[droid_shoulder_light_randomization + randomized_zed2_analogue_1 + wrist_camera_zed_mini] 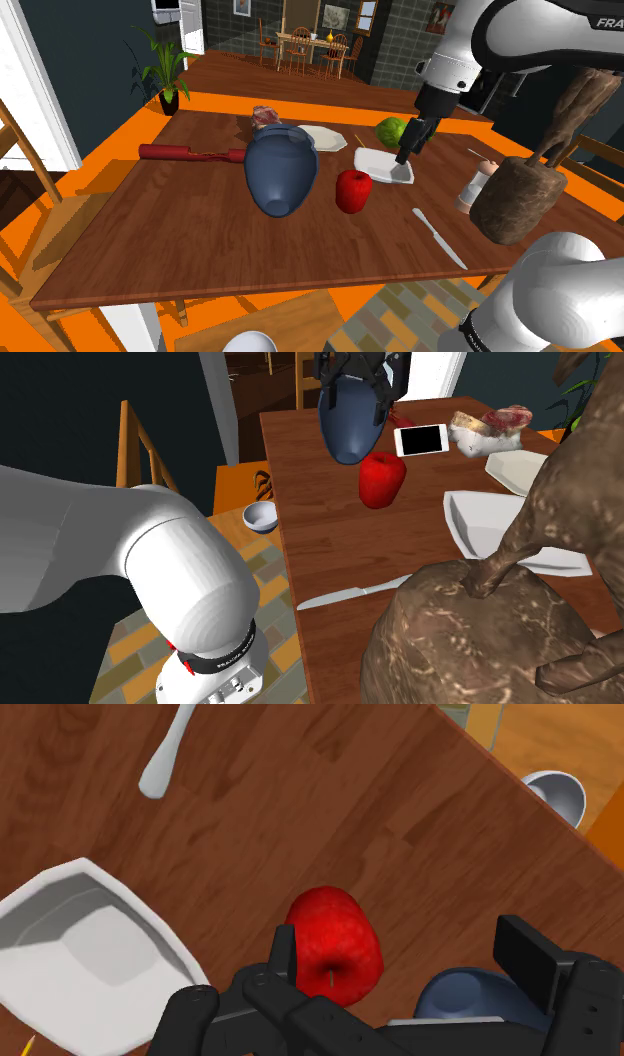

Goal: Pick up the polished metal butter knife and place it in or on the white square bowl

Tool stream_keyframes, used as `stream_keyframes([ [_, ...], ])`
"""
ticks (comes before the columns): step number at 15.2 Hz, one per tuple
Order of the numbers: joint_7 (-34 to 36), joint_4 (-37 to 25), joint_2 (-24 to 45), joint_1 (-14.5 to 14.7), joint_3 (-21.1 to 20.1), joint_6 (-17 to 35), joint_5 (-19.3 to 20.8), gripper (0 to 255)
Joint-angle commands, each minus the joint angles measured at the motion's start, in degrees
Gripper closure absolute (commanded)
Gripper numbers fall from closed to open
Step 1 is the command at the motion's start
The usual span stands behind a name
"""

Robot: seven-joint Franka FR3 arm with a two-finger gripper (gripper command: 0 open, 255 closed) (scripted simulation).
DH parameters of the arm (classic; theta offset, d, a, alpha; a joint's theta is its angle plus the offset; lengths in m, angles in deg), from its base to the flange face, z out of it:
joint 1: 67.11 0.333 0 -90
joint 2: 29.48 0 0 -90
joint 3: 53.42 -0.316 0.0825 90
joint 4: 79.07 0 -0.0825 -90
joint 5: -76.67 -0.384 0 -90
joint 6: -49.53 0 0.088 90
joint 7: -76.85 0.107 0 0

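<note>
Silver-grey butter knife (440, 238) lies flat on the brown wooden table (150, 240), untouched. It is well apart from the red apple (352, 190), on the side away from the blue jug.

- White square bowl (383, 163): just beside the apple, not touching it, nothing in it.
- Blue jug (280, 168): close on the apple's other side, lying over on its side.
- Gripper (404, 158): hangs in the air near the apple, over the bowl side. Wrist view has the gripper (405, 959) with fingers (283, 954) spread wide and nothing held. The apple (335, 944) sits below, close to one finger; the knife's rounded end (165, 754) shows farther off than the bowl (90, 954).
- Second exterior view: knife (355, 593) is near the table edge, with the apple (382, 479) well apart from it and the bowl (490, 522) off to the apple's side.
</note>
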Motion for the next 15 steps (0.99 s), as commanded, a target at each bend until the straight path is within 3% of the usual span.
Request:
stream_keyframes([
  [1, 0.0, 0.0, 0.0, 0.0, 0.0, 0.0, 0.0, 0],
  [15, 14.5, 22.23, -4.5, -14.03, 0.24, 14.18, 8.91, 0],
])
